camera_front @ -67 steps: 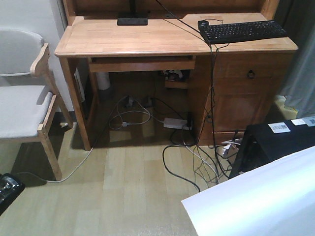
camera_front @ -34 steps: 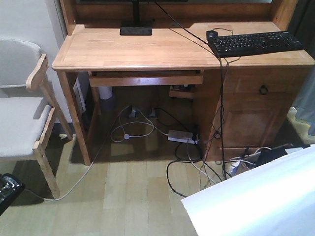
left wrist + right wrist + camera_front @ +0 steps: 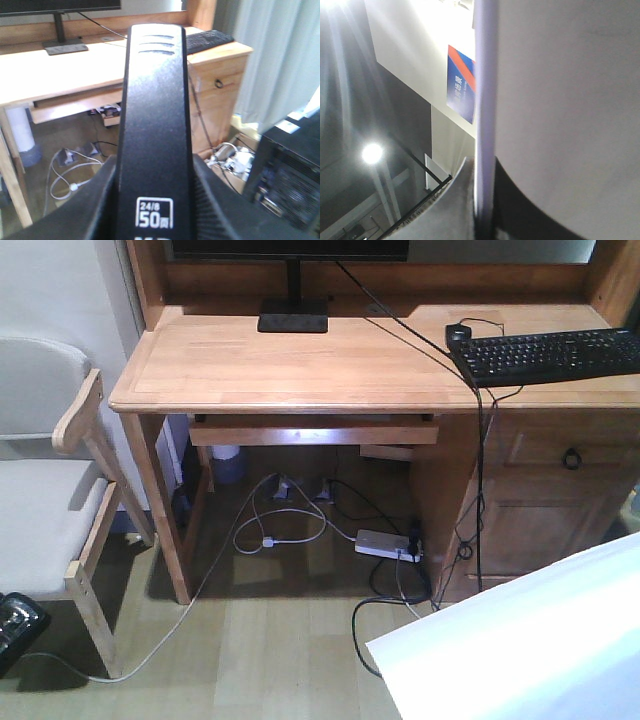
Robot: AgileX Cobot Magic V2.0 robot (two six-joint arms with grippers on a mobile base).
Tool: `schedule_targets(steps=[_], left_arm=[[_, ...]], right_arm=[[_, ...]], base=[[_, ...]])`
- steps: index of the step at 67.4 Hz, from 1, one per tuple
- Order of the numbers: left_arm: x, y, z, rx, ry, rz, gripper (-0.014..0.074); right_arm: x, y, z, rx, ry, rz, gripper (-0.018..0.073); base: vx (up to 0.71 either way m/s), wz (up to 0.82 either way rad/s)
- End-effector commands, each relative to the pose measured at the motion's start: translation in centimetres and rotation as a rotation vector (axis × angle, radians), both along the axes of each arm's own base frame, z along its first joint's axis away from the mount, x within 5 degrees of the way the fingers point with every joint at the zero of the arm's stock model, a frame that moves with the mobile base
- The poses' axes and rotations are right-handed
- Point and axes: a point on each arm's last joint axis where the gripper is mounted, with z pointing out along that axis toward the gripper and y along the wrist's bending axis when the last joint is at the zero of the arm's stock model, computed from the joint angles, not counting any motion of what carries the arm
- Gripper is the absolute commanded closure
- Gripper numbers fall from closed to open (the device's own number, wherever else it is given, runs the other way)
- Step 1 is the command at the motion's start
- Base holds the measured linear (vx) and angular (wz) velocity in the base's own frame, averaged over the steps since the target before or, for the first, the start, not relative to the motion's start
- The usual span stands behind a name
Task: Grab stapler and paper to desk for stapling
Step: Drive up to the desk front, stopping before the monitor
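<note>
Left gripper (image 3: 155, 212) clamped on small black stapler (image 3: 155, 115), right gripper (image 3: 482, 220) pinching white paper sheets (image 3: 520, 640); bring both level over light wooden desk (image 3: 300, 365), avoiding black keyboard (image 3: 550, 353).

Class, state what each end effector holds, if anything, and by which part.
Left end effector: the stapler, clamped by its sides at the end nearest the wrist camera. Right end effector: the paper, pinched at one edge.

Dim front view, shadow under the pale wooden desk (image 3: 300, 365). Beyond the left jaws its top glares white. Between the right jaws the white paper sheet (image 3: 570, 100) blurs; a round lamp (image 3: 372, 153) flares leftward.
</note>
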Motion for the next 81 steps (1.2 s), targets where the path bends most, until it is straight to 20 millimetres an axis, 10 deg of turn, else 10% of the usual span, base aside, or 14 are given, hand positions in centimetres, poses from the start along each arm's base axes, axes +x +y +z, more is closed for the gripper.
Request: schedule_targets(steps=[1, 81], left_arm=[[0.02, -0.07, 1.98, -0.07, -0.117, -0.009, 0.0603], [0.02, -0.07, 1.98, -0.07, -0.117, -0.009, 0.0603]], right_arm=[[-0.18, 0.02, 0.28, 0.02, -0.039, 0.015, 0.0561], [-0.18, 0.02, 0.28, 0.02, -0.04, 0.015, 0.0561]], base=[[0.19, 0.04], [0.16, 0.01]])
